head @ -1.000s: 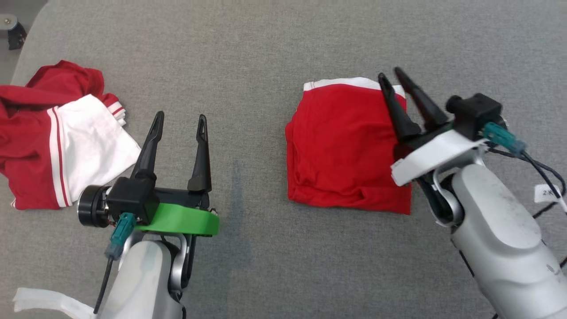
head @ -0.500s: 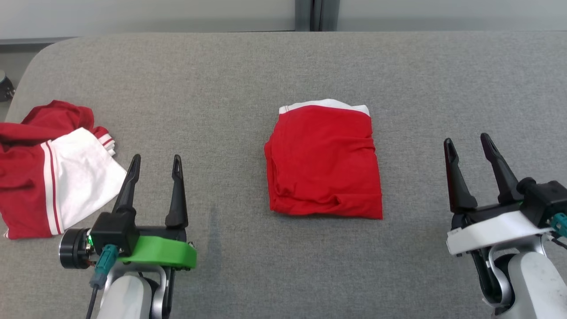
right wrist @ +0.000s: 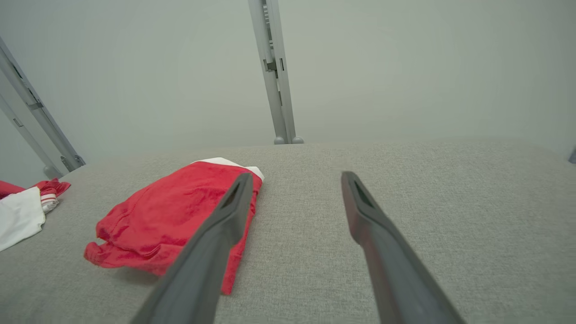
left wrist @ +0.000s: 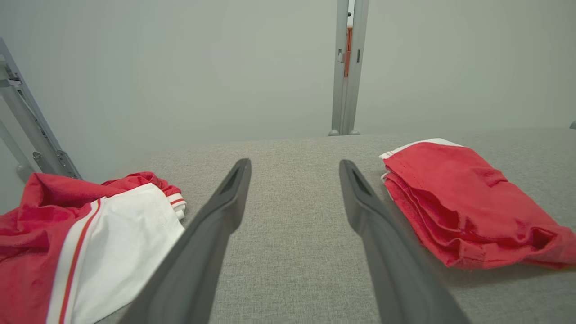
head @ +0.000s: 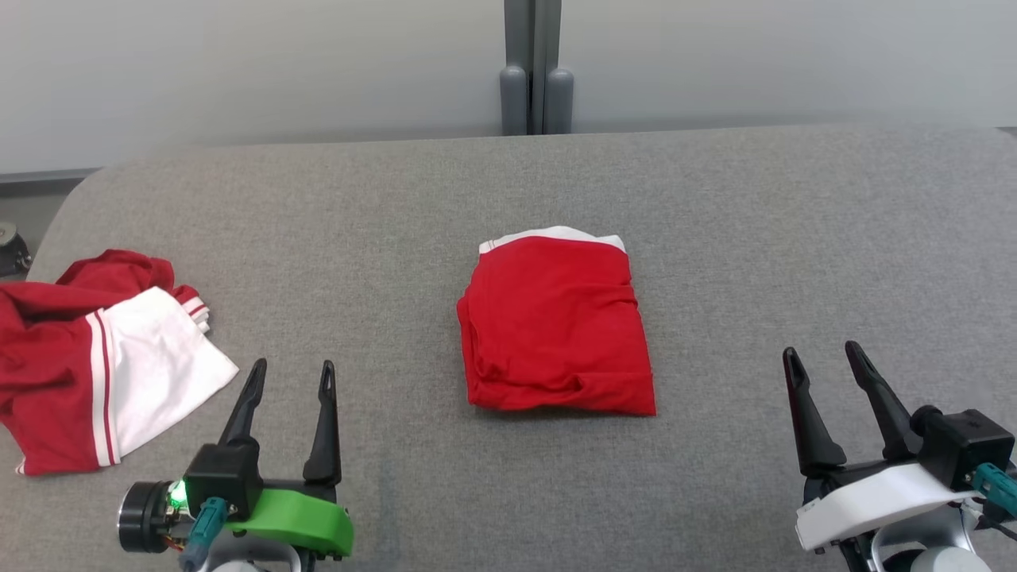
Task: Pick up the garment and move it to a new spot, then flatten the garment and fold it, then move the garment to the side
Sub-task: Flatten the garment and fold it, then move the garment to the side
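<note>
A red garment (head: 556,326) with a white band at its far edge lies folded into a neat rectangle in the middle of the grey table (head: 715,238). The left wrist view has the folded garment (left wrist: 468,202) to the right of the fingers, and the right wrist view has the garment (right wrist: 175,216) to their left. My left gripper (head: 292,373) stands open at the lower left, apart from it. Open and empty too, my right gripper (head: 822,357) sits at the lower right, well clear of the cloth.
A crumpled red and white garment (head: 95,357) lies at the table's left edge, and shows again as a red and white heap (left wrist: 81,243) in the left wrist view. A grey post (head: 534,67) stands against the pale wall behind the table.
My right gripper moved away from above the folded garment's right edge, opened, and drew back to the lower right. The head camera tilted up, so the wall came into view.
</note>
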{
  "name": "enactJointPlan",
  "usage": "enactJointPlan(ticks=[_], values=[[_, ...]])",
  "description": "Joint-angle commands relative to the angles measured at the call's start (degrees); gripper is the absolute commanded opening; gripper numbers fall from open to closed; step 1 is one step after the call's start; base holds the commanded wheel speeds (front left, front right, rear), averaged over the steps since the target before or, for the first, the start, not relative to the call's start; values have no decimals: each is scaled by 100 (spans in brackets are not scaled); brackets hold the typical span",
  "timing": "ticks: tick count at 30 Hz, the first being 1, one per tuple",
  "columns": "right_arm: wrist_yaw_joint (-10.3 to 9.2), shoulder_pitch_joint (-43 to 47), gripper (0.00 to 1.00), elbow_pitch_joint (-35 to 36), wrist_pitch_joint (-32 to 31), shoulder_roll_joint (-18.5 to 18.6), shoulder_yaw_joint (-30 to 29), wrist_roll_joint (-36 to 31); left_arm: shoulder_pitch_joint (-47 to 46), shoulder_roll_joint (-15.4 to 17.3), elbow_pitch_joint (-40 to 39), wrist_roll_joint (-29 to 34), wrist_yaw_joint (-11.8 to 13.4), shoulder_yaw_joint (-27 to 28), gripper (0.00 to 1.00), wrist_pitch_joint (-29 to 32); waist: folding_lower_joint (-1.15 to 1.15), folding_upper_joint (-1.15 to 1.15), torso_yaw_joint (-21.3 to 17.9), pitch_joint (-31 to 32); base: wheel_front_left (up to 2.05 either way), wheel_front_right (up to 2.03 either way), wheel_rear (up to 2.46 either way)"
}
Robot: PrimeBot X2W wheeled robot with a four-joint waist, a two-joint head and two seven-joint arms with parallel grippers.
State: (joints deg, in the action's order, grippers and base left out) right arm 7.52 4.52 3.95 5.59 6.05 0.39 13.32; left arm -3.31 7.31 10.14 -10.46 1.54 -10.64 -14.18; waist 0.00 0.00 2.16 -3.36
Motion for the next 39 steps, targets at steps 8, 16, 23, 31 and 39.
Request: enactJointPlan(ticks=[8, 16, 23, 31, 39], values=[[-6, 335, 100, 211, -154, -58, -125, -129, 319, 35, 0, -67, 63, -75, 100, 86, 0, 0, -121, 374, 0, 0, 0], [-6, 357, 100, 294, -220, -66, -149, -192, 309, 71, -16, -92, 101, -101, 100, 116, 0, 0, -140, 395, 0, 0, 0], [-6, 342, 100, 302, -229, -62, -174, -221, 235, 99, 8, -117, 130, -109, 100, 108, 0, 0, -134, 396, 0, 0, 0], [-6, 258, 100, 342, -300, -33, -218, -195, 32, 113, -44, -99, 152, -143, 100, 64, 0, 0, -2, 268, 0, 0, 0], [-6, -101, 100, 111, -441, 155, -97, -109, -485, 1, -116, -44, 75, -250, 100, -26, 0, 0, 410, -344, 0, 0, 0]])
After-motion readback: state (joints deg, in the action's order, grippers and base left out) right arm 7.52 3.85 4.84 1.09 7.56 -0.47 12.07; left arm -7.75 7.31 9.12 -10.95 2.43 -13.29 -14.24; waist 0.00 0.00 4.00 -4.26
